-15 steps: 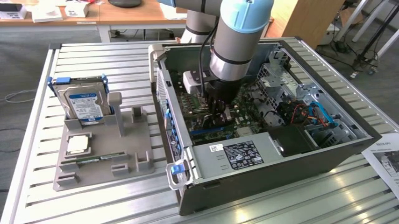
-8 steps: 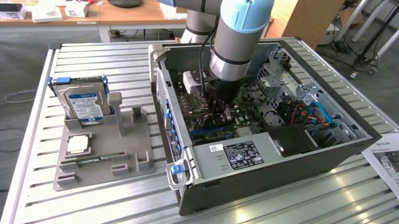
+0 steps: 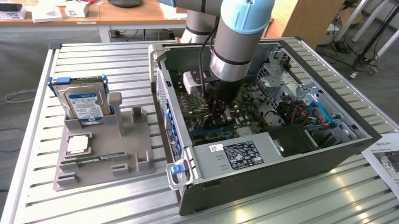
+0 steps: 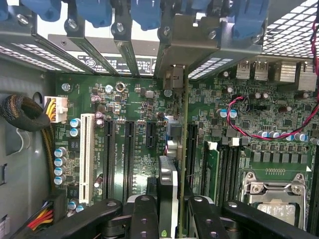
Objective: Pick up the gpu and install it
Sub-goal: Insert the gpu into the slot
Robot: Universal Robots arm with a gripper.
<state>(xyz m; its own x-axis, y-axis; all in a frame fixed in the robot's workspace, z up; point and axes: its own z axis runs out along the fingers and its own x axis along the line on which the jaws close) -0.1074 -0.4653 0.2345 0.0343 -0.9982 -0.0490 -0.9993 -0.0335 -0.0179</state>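
My gripper [image 3: 223,111] reaches down into the open computer case [image 3: 367,136], over the motherboard [image 3: 249,122]. In the wrist view the gpu [image 4: 168,186] stands edge-on between the black fingers [image 4: 143,219], and the gripper [image 4: 174,221] is shut on it. The card's silver end bracket [image 4: 172,52] lies against the case's rear slot openings, under the blue clips [image 4: 144,12]. The board runs along the motherboard [image 4: 249,124] between two black expansion slots [image 4: 128,154]. I cannot tell whether its edge sits in a slot.
On the exterior view's left, a grey fixture [image 3: 106,161] holds a hard drive with a blue label [image 3: 84,105], a square chip [image 3: 78,144] and a narrow memory stick [image 3: 87,161]. A printed sheet [image 3: 385,161] lies on the slatted table [image 3: 93,205]. Red and black wires [image 4: 239,127] cross the motherboard.
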